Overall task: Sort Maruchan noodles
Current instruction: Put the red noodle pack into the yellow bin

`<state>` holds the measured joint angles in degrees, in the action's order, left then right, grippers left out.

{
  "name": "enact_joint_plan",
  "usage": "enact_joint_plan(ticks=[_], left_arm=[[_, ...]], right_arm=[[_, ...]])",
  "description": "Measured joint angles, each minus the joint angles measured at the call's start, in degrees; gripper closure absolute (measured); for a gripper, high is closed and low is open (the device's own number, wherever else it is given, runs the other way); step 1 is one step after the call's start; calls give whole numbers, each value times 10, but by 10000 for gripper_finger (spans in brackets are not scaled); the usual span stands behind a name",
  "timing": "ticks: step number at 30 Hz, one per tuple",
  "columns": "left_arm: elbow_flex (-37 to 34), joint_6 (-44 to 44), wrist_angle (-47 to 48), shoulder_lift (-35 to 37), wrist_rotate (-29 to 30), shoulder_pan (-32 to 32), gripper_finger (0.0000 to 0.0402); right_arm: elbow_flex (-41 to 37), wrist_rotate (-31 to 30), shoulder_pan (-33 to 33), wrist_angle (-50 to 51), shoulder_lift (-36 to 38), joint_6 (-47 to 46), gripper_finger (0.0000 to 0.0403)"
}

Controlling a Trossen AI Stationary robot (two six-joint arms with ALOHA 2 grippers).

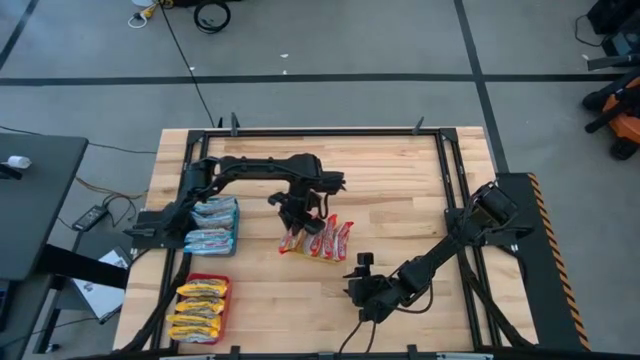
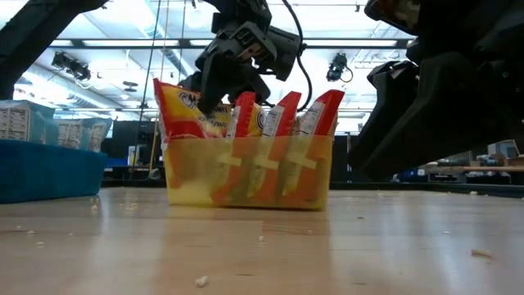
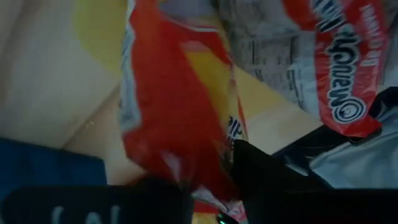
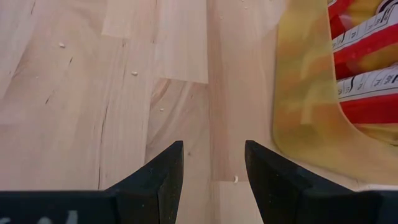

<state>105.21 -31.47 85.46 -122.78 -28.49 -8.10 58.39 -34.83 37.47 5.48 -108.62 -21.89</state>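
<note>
The left gripper [image 1: 293,212] hung over the left end of the yellow tray [image 1: 318,254] in the middle of the table [image 1: 400,180]. Its fingers [image 3: 261,171] were opening around a red-and-yellow noodle packet [image 3: 168,106], which stood tilted at that end of the tray. In the low view the same packet [image 2: 184,111] leaned against the tray's left side, with the gripper [image 2: 225,90] just above it. Beside it in the tray stood 3 red-and-white packets [image 1: 330,238] on edge, side by side.

The right gripper [image 1: 362,290] rested low near the table's front edge, close to the yellow tray but not touching it. Its fingers [image 4: 165,171] were narrowly parted and held nothing, with bare wood between them.

At the left side of the table, a blue tray [image 1: 214,227] held pale blue-white packets [image 1: 212,212]. In front of it, a red tray [image 1: 203,310] held a stack of yellow-orange packets [image 1: 200,305]. Small crumbs [image 2: 201,281] lay scattered on the wood.
</note>
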Motion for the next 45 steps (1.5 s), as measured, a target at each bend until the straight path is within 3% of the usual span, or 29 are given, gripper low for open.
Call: enact_joint_plan(ticks=[8, 16, 19, 25, 28, 34, 37, 42, 45], left_arm=[[61, 11, 26, 12, 34, 3, 243], [96, -13, 45, 108, 221, 63, 237], [74, -49, 32, 153, 254, 100, 237], [-24, -146, 20, 242, 395, 182, 237], [-102, -196, 2, 289, 427, 225, 237], [-278, -239, -99, 386, 475, 313, 237], [-351, -238, -164, 424, 544, 359, 237], [-435, -130, -327, 444, 732, 421, 259], [-492, -21, -484, 444, 756, 419, 286]], right_arm=[[0, 0, 0, 2, 0, 0, 227], [0, 18, 15, 24, 0, -37, 227], [0, 19, 33, 23, 0, -39, 227], [0, 15, 64, 17, 0, -52, 227], [0, 16, 73, 13, 0, -56, 227], [0, 114, 73, 1, 0, -59, 228], [0, 120, 71, 2, 0, -60, 229], [0, 89, 71, -10, 0, -25, 237], [0, 64, 71, -36, 0, 7, 241]])
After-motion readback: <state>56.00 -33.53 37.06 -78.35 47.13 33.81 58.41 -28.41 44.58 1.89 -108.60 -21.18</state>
